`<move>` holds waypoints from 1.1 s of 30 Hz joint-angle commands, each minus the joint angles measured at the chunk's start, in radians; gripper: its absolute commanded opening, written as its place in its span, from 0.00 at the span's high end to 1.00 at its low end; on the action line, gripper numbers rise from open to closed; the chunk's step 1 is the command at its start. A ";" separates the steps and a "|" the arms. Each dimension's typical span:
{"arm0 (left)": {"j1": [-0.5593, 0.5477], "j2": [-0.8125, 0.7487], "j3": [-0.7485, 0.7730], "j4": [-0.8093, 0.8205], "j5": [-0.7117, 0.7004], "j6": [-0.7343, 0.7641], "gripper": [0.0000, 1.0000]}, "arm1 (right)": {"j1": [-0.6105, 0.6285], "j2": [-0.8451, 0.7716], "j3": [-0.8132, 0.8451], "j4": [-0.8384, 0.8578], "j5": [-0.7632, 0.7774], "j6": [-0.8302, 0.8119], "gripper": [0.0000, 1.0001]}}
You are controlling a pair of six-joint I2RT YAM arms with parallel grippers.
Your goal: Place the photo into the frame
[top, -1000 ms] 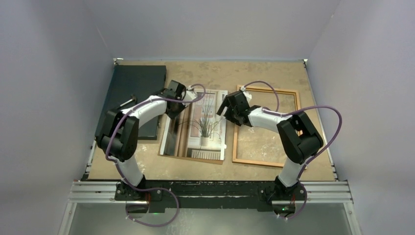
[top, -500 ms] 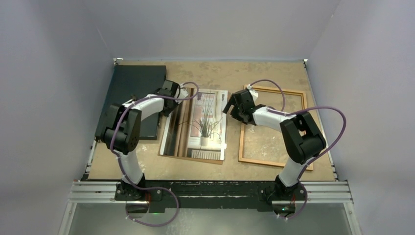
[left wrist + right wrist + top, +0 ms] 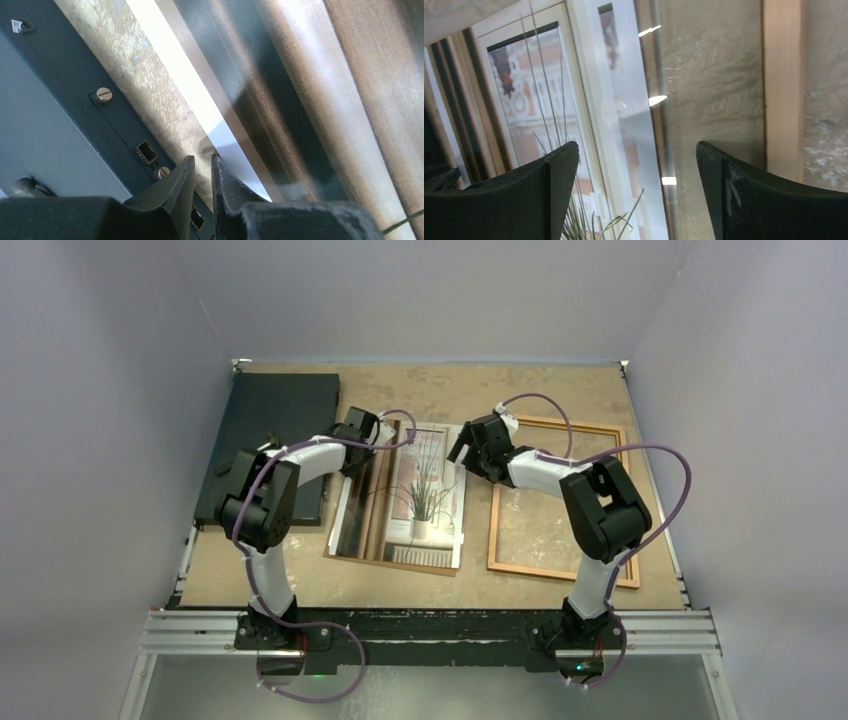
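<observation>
beside the photo [image 3: 420, 508], left arm [image 3: 308, 456], right arm [image 3: 535, 469]: arched

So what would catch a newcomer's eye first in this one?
The photo of a spiky potted plant lies in the middle of the table, with the empty orange-brown frame flat beside it on the right. The left hand is at the photo's far left corner, and the right hand is wide open by its far right edge. A dark case lies far left.

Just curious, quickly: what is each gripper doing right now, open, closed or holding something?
Left gripper: nearly closed by the photo's edge, nothing seen held.
Right gripper: open, empty, above the photo.
</observation>
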 commanded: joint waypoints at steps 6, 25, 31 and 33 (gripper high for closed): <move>-0.017 0.040 -0.060 -0.006 0.116 -0.056 0.83 | 0.013 0.070 -0.014 -0.049 -0.179 0.056 0.11; -0.033 0.039 -0.095 0.012 0.142 -0.064 0.86 | 0.011 -0.045 0.016 -0.023 -0.303 0.076 0.12; -0.035 0.043 -0.102 0.016 0.143 -0.063 0.87 | 0.012 -0.069 0.015 -0.031 -0.302 0.073 0.13; -0.038 0.044 -0.106 0.018 0.143 -0.062 0.87 | 0.011 -0.074 0.022 -0.046 -0.290 0.067 0.13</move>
